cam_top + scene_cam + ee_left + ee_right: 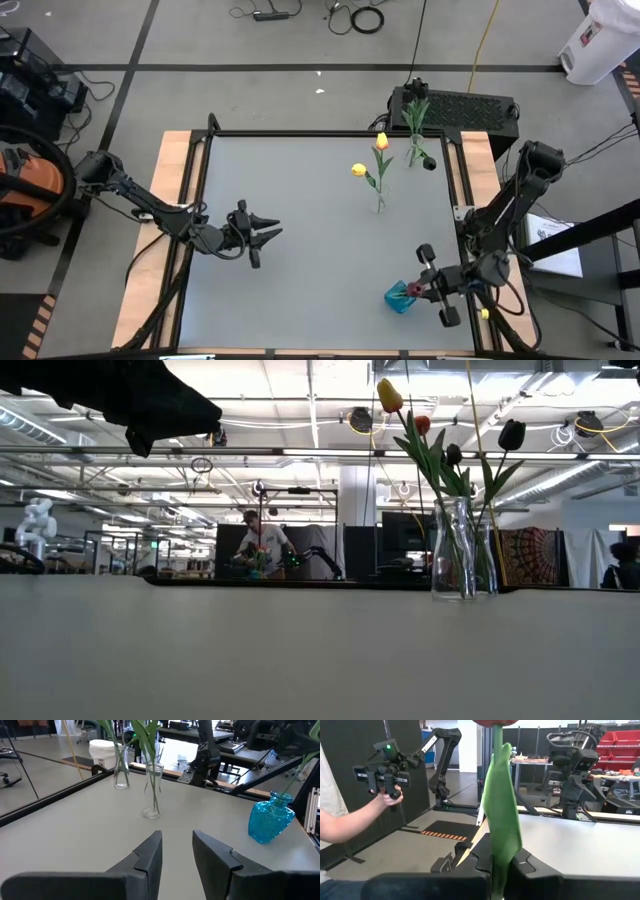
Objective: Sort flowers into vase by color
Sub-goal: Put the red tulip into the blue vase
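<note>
We see our right end effector (497, 870) clamped on the green stem of a pinkish red tulip (501, 815), holding it at the blue vase (400, 297) near the desk's (300, 280) right front corner. Our left end effector (177, 852) hovers over the desk's left side, its fingers parted and empty. Yellow tulips (380, 142) stand in a clear vase (380, 203) mid-desk, dark ones (512, 435) in another behind.
</note>
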`<control>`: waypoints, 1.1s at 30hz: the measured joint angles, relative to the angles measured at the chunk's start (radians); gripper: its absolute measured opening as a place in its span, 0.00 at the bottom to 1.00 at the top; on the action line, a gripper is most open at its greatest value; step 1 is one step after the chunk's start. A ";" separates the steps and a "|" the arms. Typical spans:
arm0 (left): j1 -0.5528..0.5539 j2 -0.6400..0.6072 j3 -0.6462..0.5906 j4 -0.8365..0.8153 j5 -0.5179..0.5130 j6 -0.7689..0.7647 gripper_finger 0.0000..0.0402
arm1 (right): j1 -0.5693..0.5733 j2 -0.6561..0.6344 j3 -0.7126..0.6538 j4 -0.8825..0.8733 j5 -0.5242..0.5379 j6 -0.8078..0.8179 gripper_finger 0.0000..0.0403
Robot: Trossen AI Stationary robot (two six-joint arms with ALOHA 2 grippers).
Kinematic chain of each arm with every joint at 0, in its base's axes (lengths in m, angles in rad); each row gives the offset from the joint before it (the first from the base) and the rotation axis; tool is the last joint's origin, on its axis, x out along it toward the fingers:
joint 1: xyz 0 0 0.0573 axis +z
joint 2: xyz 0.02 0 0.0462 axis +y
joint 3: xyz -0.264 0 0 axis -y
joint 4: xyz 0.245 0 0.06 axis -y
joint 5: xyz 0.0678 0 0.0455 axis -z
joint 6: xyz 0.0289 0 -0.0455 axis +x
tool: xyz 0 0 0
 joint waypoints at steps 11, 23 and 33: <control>0.000 0.000 0.000 0.000 0.000 -0.021 0.28 | 0.000 0.041 0.002 0.004 0.000 0.025 0.02; 0.000 0.000 0.000 0.000 0.000 -0.021 0.28 | 0.000 0.043 0.001 0.019 0.000 0.020 0.06; 0.000 0.000 0.000 0.000 0.000 -0.021 0.28 | 0.000 0.043 0.001 0.033 0.001 0.001 0.31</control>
